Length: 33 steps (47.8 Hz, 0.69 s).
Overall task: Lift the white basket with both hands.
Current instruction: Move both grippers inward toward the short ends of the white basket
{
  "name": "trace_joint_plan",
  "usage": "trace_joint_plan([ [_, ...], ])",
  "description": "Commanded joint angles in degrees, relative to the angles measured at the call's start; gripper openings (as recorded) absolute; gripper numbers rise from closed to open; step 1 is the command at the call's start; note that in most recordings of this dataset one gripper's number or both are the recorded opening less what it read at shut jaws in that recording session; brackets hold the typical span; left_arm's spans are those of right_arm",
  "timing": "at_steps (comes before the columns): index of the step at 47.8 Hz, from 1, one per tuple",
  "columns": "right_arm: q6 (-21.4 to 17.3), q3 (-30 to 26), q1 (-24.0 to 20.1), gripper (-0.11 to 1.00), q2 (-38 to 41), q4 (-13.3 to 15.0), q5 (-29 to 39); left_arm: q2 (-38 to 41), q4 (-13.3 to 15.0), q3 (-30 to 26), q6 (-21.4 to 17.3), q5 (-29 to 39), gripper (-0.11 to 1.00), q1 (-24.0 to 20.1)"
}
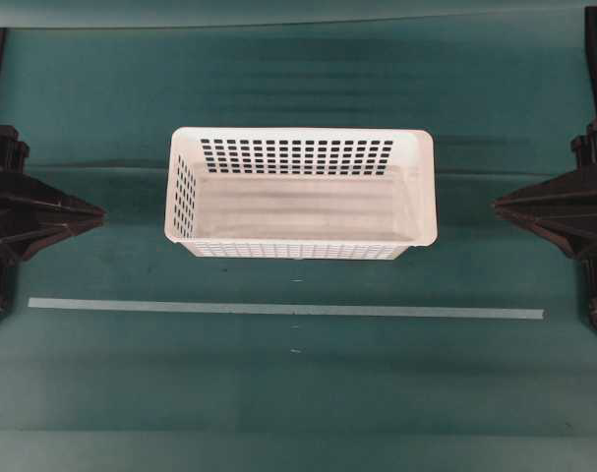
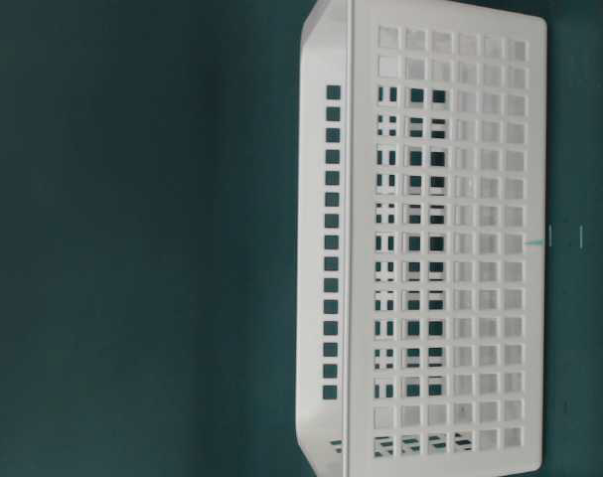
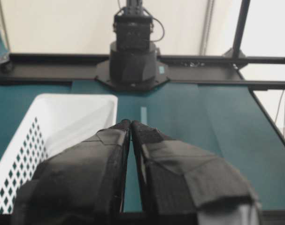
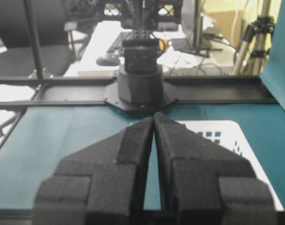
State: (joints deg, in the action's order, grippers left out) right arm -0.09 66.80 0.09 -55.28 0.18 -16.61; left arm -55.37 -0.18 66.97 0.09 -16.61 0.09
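The white basket (image 1: 300, 193) sits on the green table near the middle, long side across, empty inside; the table-level view shows its holed wall (image 2: 450, 238). My left gripper (image 1: 99, 210) is at the left edge, well clear of the basket's left end, tips together and holding nothing. In the left wrist view that gripper (image 3: 131, 123) is shut, with the basket (image 3: 62, 122) ahead to its left. My right gripper (image 1: 498, 205) is held above the table at the right edge, apart from the basket's right end. It (image 4: 154, 115) is shut and empty, the basket (image 4: 227, 136) ahead to its right.
A pale tape strip (image 1: 283, 310) runs across the table in front of the basket. The opposite arm's base (image 3: 133, 61) stands at the far table edge in the left wrist view. A chair and desk clutter (image 4: 34, 37) lie beyond the table.
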Motion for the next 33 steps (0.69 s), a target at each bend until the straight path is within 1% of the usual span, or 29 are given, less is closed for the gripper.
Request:
trace_joint_plan([
  [1, -1.1, -1.0, 0.6, 0.14, 0.5, -0.8, 0.0, 0.7, -0.8, -2.5, 2.2, 0.0, 0.14, 0.2],
  [3, -1.7, -1.3, 0.9, 0.13, 0.7, -2.4, 1.3, 0.8, -0.8, -3.2, 3.1, 0.4, 0.15, 0.0],
  [4, -2.3, -1.6, 1.1, 0.08, 0.8, -3.6, 2.5, 0.9, -0.8, -3.4, 3.6, 0.8, 0.14, -0.2],
  [7, -4.4, -3.0, 2.4, 0.01, 1.1, -7.1, 6.9, 1.1, -0.8, -4.2, 5.2, 1.9, 0.05, -0.4],
  [10, -6.8, -5.0, 3.9, 0.00, 1.5, -9.3, 12.7, 1.5, -0.8, -5.2, 7.5, 3.9, 0.00, -0.4],
  [11, -7.9, -6.1, 4.7, 0.00, 1.7, -10.0, 15.6, 1.7, -0.8, -5.5, 8.2, 4.5, -0.02, -0.4],
  [14, -10.3, -8.5, 6.2, 0.00, 2.5, -10.3, 21.4, 2.5, -0.8, -6.4, 10.9, 6.2, -0.04, -0.4],
  [21, -16.3, -13.4, 10.0, 0.00, 5.1, -10.3, 32.8, 5.0, -0.8, -9.2, 18.5, 9.9, -0.04, -1.4],
  [23, -18.5, -14.7, 11.0, 0.00, 6.2, -10.3, 35.5, 5.8, -0.8, -10.0, 21.4, 11.3, -0.04, -2.1],
  [24, -19.7, -15.3, 11.4, 0.00, 6.6, -10.3, 36.7, 6.3, -0.8, -10.6, 23.6, 12.3, -0.04, -2.8],
  [28, -24.6, -17.8, 12.9, 0.00, 9.0, -10.2, 41.6, 7.6, -0.8, -12.5, 30.1, 16.0, -0.04, -4.4],
  [33, -28.2, -20.0, 14.0, 0.00, 11.6, -9.8, 45.6, 8.8, -0.8, -15.1, 38.6, 22.8, -0.04, -6.8],
])
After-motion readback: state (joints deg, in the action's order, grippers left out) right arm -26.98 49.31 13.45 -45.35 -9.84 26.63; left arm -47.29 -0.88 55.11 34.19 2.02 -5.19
